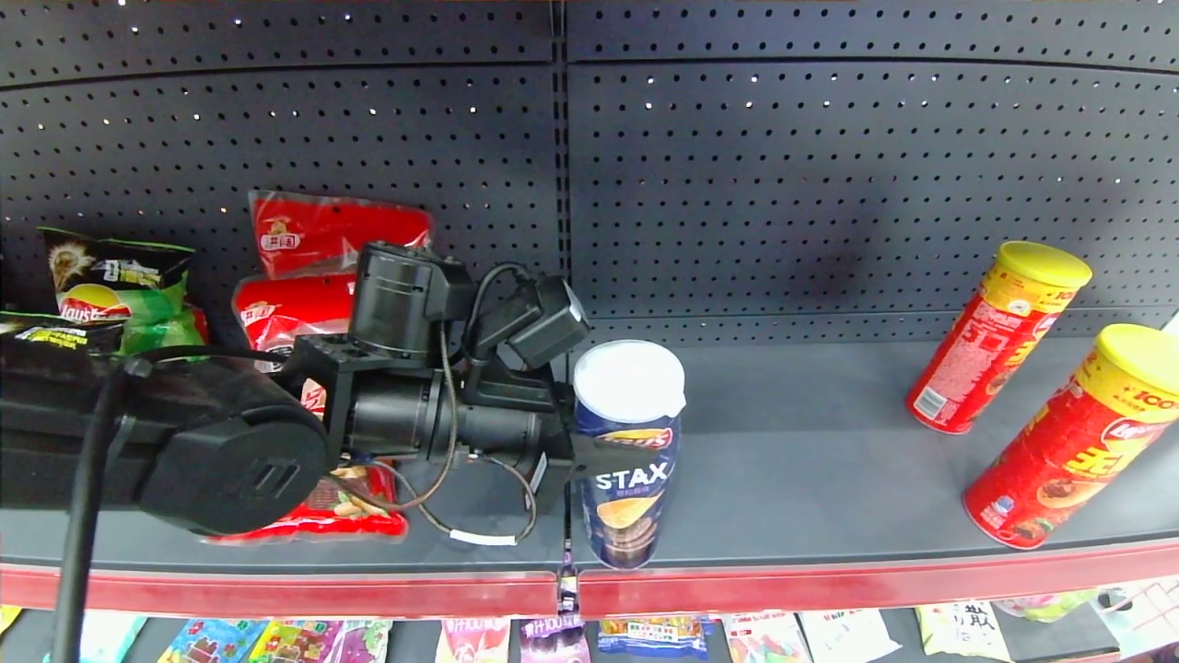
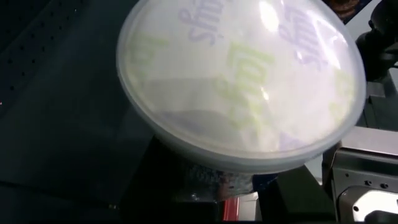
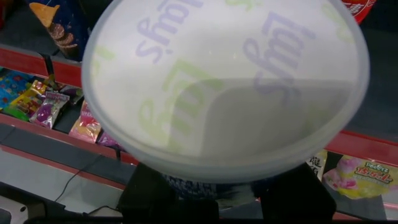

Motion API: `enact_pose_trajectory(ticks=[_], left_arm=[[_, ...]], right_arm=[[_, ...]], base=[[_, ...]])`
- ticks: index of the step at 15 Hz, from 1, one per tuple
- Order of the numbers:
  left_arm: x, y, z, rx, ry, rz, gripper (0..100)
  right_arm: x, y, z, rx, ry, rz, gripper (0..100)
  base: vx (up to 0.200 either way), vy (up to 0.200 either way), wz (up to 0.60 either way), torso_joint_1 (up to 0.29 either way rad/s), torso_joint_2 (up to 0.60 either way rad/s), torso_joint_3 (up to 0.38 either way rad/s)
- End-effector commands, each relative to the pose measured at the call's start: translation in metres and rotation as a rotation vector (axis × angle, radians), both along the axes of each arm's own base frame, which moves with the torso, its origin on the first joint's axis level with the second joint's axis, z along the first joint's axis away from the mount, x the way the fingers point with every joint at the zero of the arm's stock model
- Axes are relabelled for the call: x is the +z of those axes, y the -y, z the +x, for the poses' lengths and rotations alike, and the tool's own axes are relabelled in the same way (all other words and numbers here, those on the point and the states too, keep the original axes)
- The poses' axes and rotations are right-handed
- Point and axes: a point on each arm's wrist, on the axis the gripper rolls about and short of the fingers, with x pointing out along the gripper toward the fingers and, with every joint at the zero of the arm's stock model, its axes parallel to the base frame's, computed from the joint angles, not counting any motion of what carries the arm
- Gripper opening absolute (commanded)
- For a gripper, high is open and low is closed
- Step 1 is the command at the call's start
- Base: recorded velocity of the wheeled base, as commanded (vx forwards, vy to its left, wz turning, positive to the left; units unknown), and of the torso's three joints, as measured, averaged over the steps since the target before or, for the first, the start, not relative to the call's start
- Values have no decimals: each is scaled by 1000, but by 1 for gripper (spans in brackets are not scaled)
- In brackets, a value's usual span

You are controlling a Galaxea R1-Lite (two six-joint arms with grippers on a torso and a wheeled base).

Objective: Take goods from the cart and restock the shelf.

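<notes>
At the shelf's front edge, your left gripper [image 1: 603, 453] has its fingers clamped around a blue can [image 1: 629, 502], which stands upright on the shelf [image 1: 811, 460] near its middle. Toward the shelf's right end stand a rear red can [image 1: 999, 336] and a front red can [image 1: 1073, 442], and snack bags [image 1: 322, 249] lean at its left end. Out before the shelf, your right gripper [image 3: 217, 196] grips a second can [image 3: 224, 87] beneath its pale lid
</notes>
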Motion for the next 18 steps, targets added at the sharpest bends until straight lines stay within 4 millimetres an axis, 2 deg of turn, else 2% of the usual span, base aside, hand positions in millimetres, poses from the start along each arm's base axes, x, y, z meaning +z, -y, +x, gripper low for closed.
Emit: enact_pose_trajectory(ticks=[1, 3, 4, 7, 9, 12, 14, 15, 16, 17, 18], left_arm=[[-5, 1, 2, 3, -10, 10, 0], [-4, 2, 3, 2, -2, 8, 0], [-5, 2, 3, 0, 3, 13, 100], [-5, 0, 2, 3, 3, 15, 100], [-5, -5, 3, 17, 3, 16, 100], [-9, -32, -10, 87, -16, 44, 100], [-12, -61, -31, 158, -37, 69, 100], [-12, -67, -36, 173, -35, 70, 100], [-10, -83, -49, 214, -31, 71, 100], [-10, -91, -56, 236, -32, 70, 100], [-10, -91, -56, 236, -32, 70, 100]], right_arm=[[-1, 0, 1, 2, -6, -1, 0], [-1, 0, 1, 0, -8, -1, 0], [-1, 0, 1, 2, -9, -1, 0], [11, -1, 7, 14, -21, -3, 0], [27, -3, 19, 65, -52, -3, 0], [64, -10, 51, 203, -95, -30, 0], [90, -25, 85, 314, -145, -44, 0], [93, -29, 92, 331, -160, -47, 0], [99, -41, 118, 357, -169, -51, 0], [100, -49, 137, 363, -151, -48, 0], [100, -49, 137, 363, -151, -48, 0]], base=[[0, 0, 0, 0, 0, 0], [0, 0, 0, 0, 0, 0], [0, 0, 0, 0, 0, 0], [0, 0, 0, 0, 0, 0], [0, 0, 0, 0, 0, 0], [0, 0, 0, 0, 0, 0], [0, 0, 0, 0, 0, 0], [0, 0, 0, 0, 0, 0], [0, 0, 0, 0, 0, 0], [0, 0, 0, 0, 0, 0], [0, 0, 0, 0, 0, 0]])
